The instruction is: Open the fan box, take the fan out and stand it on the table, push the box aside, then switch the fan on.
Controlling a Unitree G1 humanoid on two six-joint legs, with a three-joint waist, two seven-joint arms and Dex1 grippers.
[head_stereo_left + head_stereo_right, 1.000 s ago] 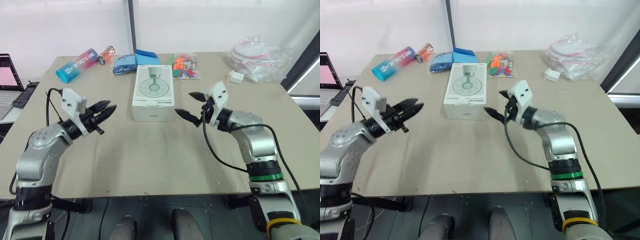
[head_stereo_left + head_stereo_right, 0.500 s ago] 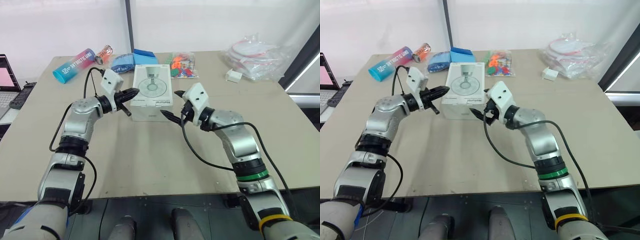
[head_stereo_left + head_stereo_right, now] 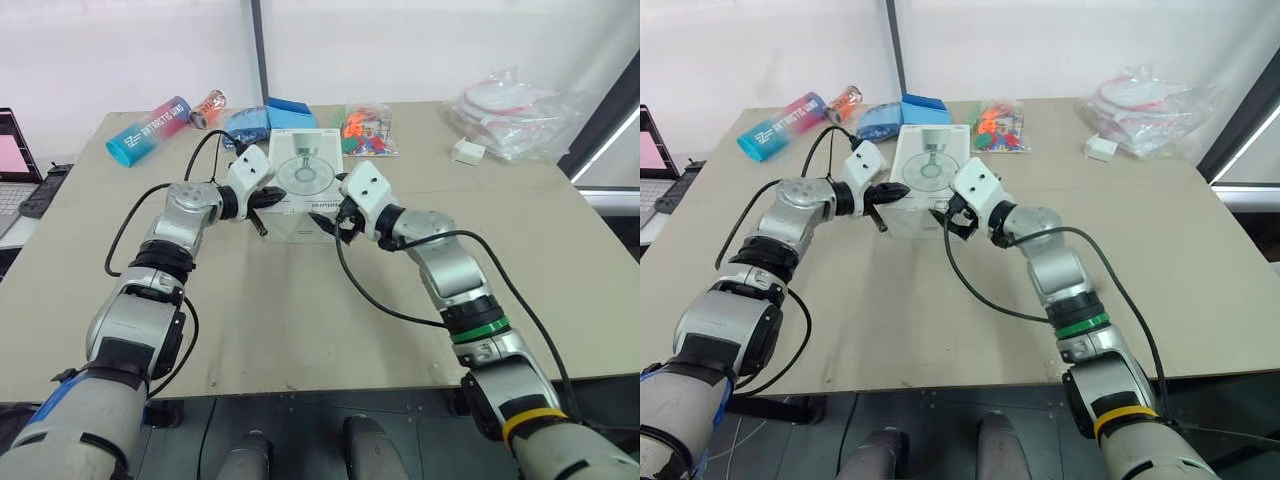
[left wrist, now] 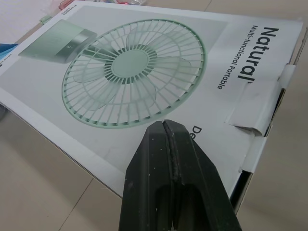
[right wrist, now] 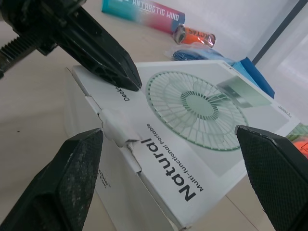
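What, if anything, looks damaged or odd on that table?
The clear tape sealing the fan box at its near end is crumpled and partly lifted. The box itself lies flat, and nothing looks spilled.

Tight at the fan box's (image 3: 305, 185) near end: left gripper (image 4: 166, 125), tips pressed together, on the lid; right gripper (image 5: 168, 131) spread wide just beside. Blue bag (image 3: 247, 125) and colourful packet (image 3: 368, 133) crowd behind. Near counter (image 3: 300, 320) open.

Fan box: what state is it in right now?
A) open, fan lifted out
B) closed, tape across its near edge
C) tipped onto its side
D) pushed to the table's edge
B: the fan box lies flat, lid up, with tape folded over its near edge; the shut left gripper points at its top.
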